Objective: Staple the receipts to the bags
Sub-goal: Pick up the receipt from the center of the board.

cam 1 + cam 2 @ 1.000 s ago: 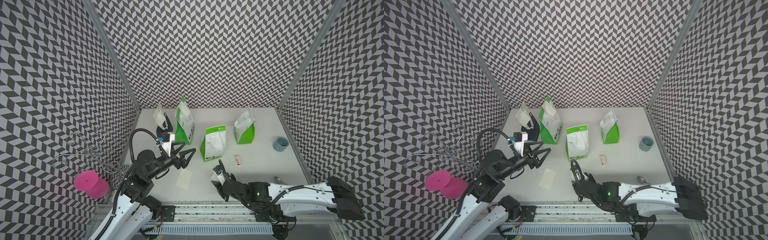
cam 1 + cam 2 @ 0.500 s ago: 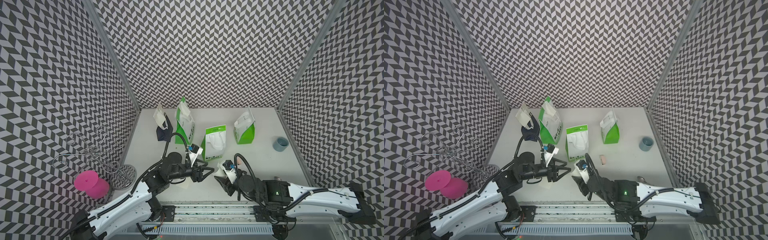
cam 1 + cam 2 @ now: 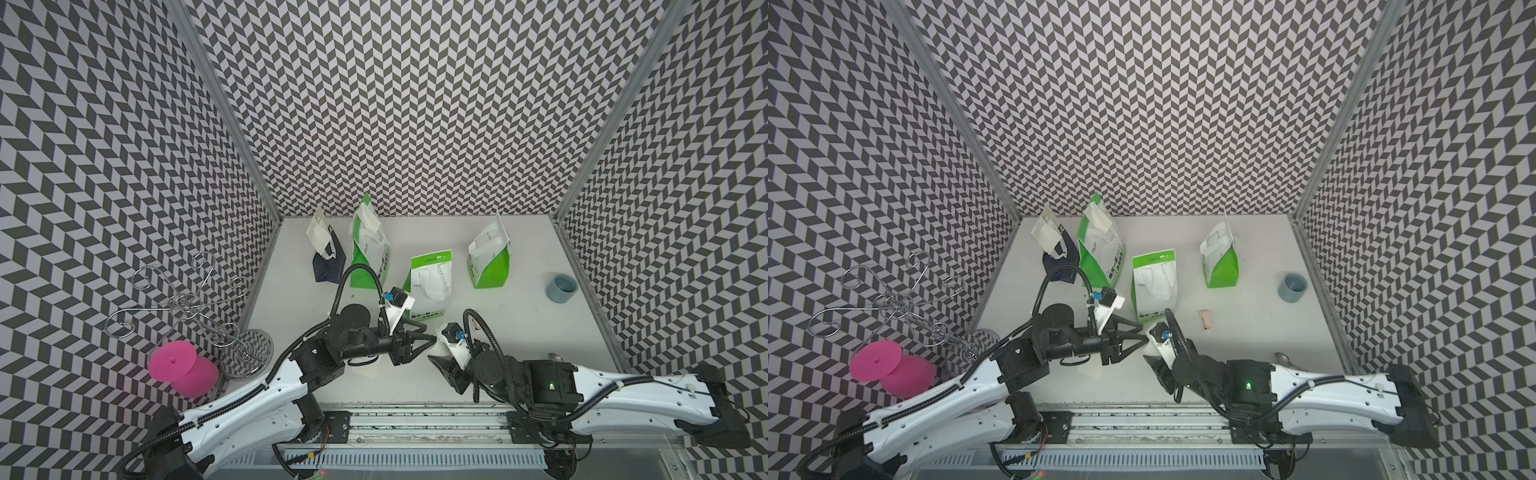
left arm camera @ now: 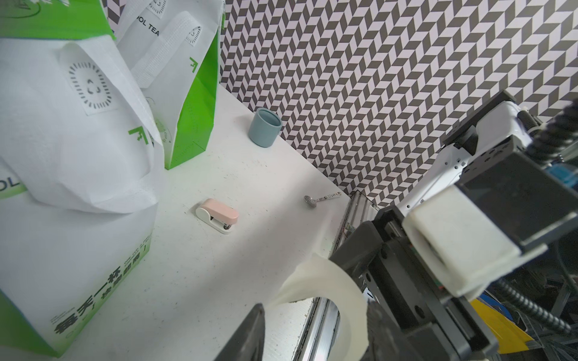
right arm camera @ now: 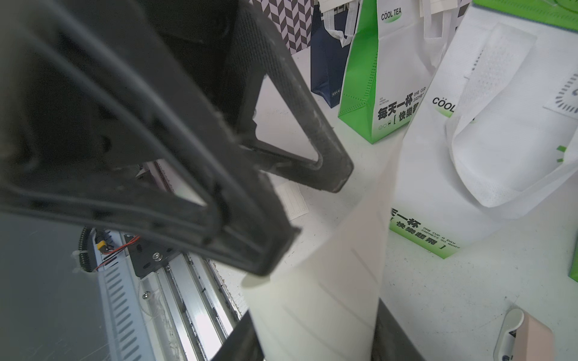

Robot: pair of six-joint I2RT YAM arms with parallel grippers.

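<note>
The left claw point(image 3: 430, 335), a black two-fingered gripper, has swung in from in front of the tall green-and-white bag to the front middle of the table, and its jaws have drawn in from their widest. We see them parted yet, tabletop showing between them, with one finger point(image 5: 275, 237) touching the free end of the curled cream paper receipt point(image 5: 312, 297). The right claw point(image 3: 440, 360) is clamped on that receipt's other end and has risen toward the bags. We judge this a handover, or a two-handed flattening, before the slip meets a bag. A second cream paper slip point(image 5: 291, 200) lies flat on the table beneath the left arm.

On the white tabletop point(image 3: 519, 332) are, left to right, the navy-and-white paper bag point(image 3: 328, 266), a tall green-and-white paper bag point(image 3: 368, 257), a nearer green-and-white bag point(image 3: 430, 282) just behind the claws, the small pink-and-white stapler point(image 3: 1204, 320), untouched, a third green-and-white bag point(image 3: 488, 262), a metal spoon point(image 3: 1283, 357) near the front edge and a grey-blue cup point(image 3: 561, 288) by the right wall. Black-and-white chevron walls point(image 3: 395, 104) close three sides
</note>
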